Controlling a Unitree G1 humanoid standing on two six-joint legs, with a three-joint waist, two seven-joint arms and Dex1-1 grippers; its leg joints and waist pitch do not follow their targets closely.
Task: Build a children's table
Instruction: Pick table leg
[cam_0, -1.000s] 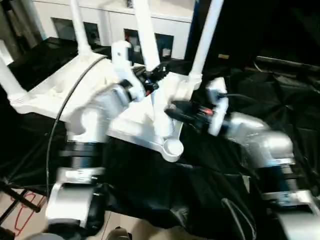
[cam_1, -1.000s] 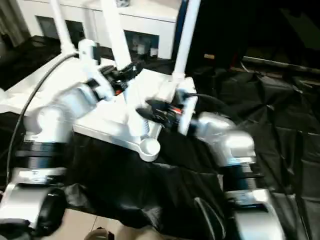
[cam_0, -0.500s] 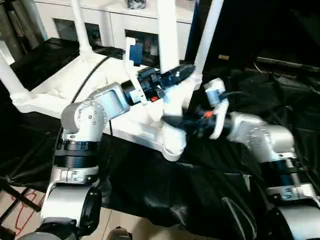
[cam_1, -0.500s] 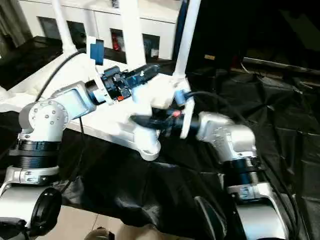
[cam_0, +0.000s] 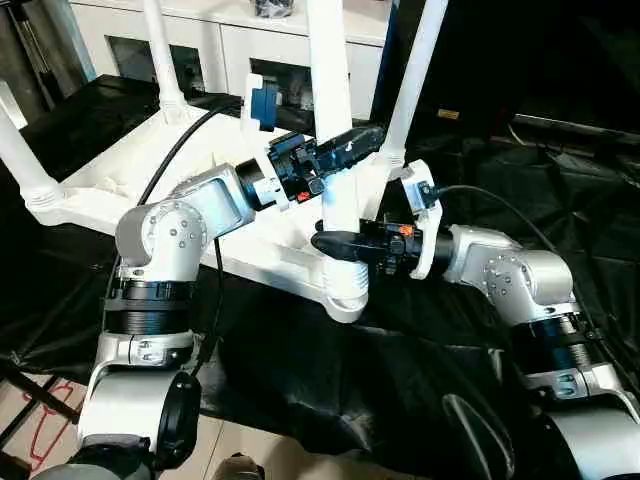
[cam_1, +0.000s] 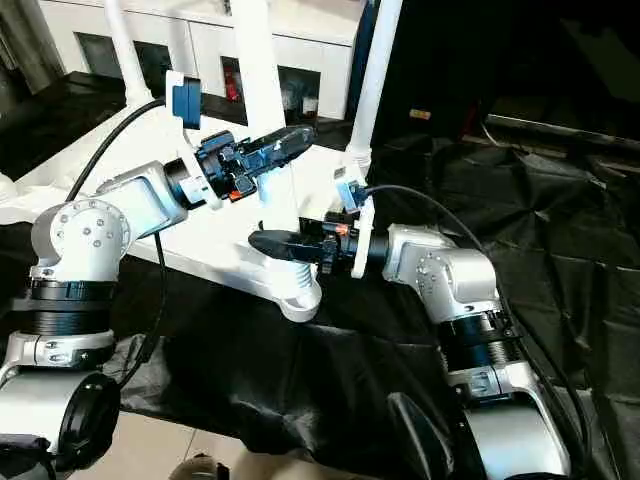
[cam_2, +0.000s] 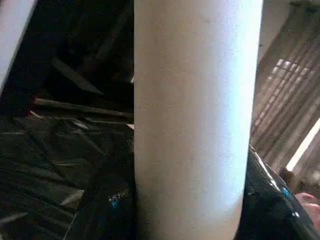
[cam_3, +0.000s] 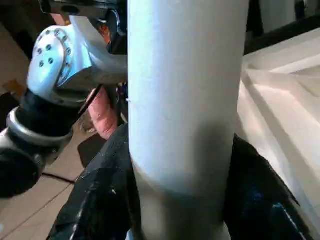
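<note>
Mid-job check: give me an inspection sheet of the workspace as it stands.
Surface: black crinkled cloth under everything.
Job's things: white plastic table top lies upside down; three white tubular legs stand in its corners; the fourth leg stands upright at the near corner socket.
Clutter: nothing seen.
Grippers: left gripper shut on the fourth leg higher up; right gripper shut on it just above the socket.
Cables: black cable along left arm; another along right arm.
Surroundings: white cabinet with glass doors behind.
</note>
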